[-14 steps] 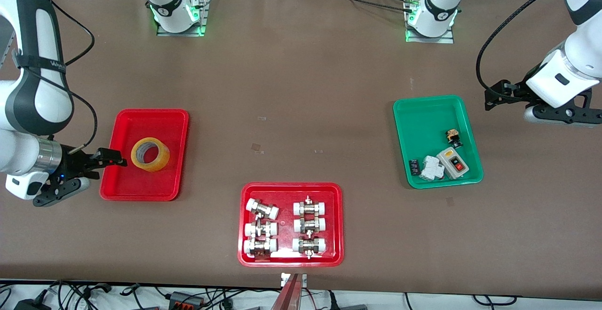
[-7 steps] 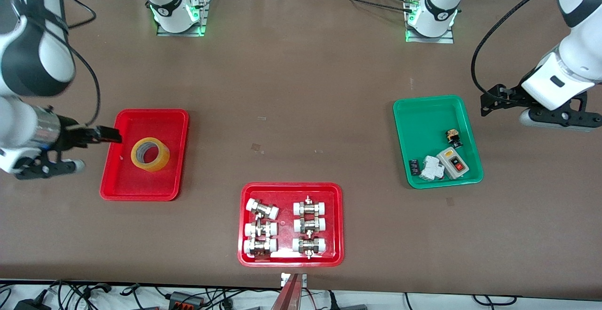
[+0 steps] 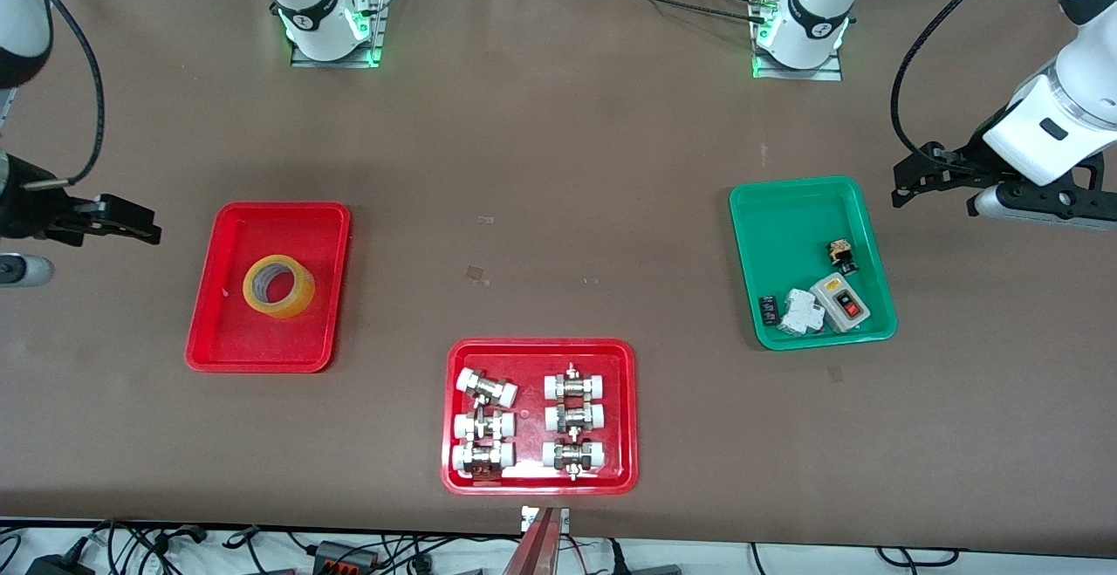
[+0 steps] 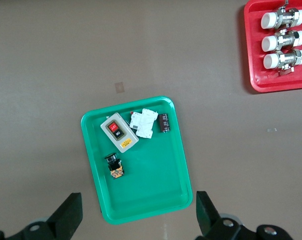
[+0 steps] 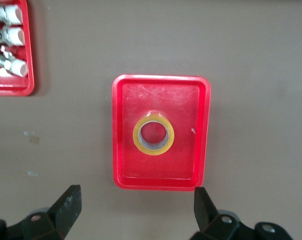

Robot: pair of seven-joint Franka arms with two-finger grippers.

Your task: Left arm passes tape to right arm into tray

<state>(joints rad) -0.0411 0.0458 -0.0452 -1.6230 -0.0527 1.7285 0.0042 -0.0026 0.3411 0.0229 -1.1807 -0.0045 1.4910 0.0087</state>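
The yellow tape (image 3: 278, 286) (image 5: 153, 134) lies flat in the plain red tray (image 3: 262, 344) (image 5: 160, 184), free of both grippers. My right gripper (image 3: 144, 228) (image 5: 137, 192) hangs open and empty in the air. It is over the bare table just off the tray's edge, toward the right arm's end. My left gripper (image 3: 903, 187) (image 4: 138, 197) is also open and empty, raised over the table beside the green tray (image 3: 785, 208) (image 4: 155, 200), toward the left arm's end.
The green tray holds a grey switch box (image 3: 841, 302), a white part (image 3: 800, 311) and a small black-and-orange piece (image 3: 840, 254). A red tray of white-capped metal fittings (image 3: 532, 422) sits mid-table, nearer the front camera. The arm bases (image 3: 327, 21) stand along the table's back edge.
My right gripper has risen and drawn away from the red tray's edge toward the right arm's end. The tape has stayed in the tray. The left gripper has shifted only slightly.
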